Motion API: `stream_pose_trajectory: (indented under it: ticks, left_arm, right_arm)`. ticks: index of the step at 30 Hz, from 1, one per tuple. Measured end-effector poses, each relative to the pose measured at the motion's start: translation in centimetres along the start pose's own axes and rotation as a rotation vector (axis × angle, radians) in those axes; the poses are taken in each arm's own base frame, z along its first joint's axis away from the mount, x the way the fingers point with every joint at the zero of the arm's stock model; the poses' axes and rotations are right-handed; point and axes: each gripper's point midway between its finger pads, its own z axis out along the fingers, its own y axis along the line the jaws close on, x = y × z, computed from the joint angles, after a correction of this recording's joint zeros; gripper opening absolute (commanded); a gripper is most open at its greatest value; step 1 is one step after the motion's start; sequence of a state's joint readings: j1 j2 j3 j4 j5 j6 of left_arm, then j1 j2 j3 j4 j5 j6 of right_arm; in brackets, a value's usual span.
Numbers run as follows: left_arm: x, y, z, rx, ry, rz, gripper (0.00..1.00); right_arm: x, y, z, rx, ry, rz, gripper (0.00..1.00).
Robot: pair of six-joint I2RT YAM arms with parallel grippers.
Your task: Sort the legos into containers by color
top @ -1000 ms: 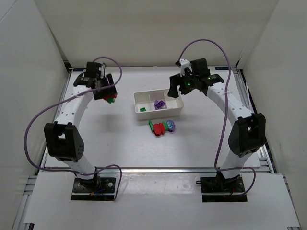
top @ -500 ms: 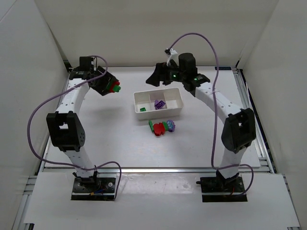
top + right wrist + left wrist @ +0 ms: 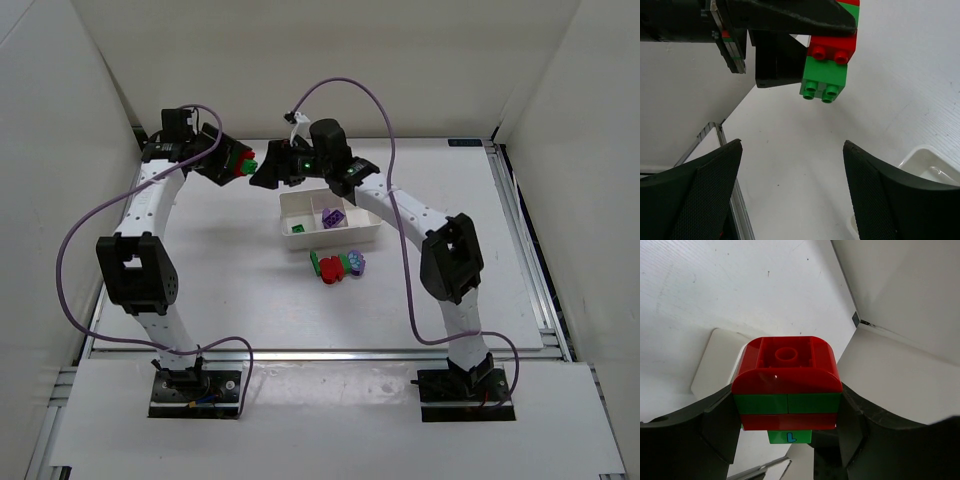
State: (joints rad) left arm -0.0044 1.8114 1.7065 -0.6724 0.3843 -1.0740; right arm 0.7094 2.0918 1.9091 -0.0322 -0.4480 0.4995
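**Jaws: left clamped on the stack (image 3: 787,385), right wide open and bare**

Jaws of the left gripper (image 3: 787,426) were closed partway on the stack, fingers (image 3: 715,432) pressing its two flanks. It was held up off the table (image 3: 200,290) at upper left of the top view. Stack read red cap, green, red, then a green brick (image 3: 824,80) poking out the free end, studs toward my right wrist camera. Jaws of the right gripper (image 3: 792,146) were spread wide with nothing in them, just short of that green end and facing it.

The tray (image 3: 284,212) sat at centre of the top view, with one green piece (image 3: 297,229) in its left compartment and one purple piece (image 3: 333,217) in the middle one. The loose bricks (image 3: 338,266) lay in a short row just below the tray: green, red and purple mixed. Couldn't tell which were joined.

Handling, my call:
- **Material:** hard, light, rigid plastic. Smooth faces, so slippery under a pad. Won't crush.
- **Joints:** studs hold by friction, so a straight pull may slip off.
- **Where to grip:** I'd take the exposed green brick across its flat side walls, as deep as the overhang allows. Then peel it off with a slight tilt while left holds the red layers.
- **Risk:** small grip area, so the brick could pop free and drop outside the tray.
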Motion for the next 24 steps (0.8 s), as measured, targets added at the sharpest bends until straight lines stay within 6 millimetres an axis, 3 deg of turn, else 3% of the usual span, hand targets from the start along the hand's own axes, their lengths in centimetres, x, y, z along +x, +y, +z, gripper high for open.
stream_pose_trajectory:
  ticks: [6,17,24]
  left_arm:
    - [-0.3,-0.1,-0.3,0.029,0.024,-0.018,0.1]
    - [1.3,1.6,0.5,0.047,0.118,-0.052,0.1]
    - [1.9,1.1,0.4,0.09,0.15,-0.035,0.1]
  right_arm:
    - [-0.3,-0.6,0.8,0.01,-0.009,0.008,0.85]
    - [-1.4,-1.6,2.4,0.013,-0.021,0.004,0.84]
    - [-1.2,-1.2,2.4,-0.006,-0.006,0.009,0.75]
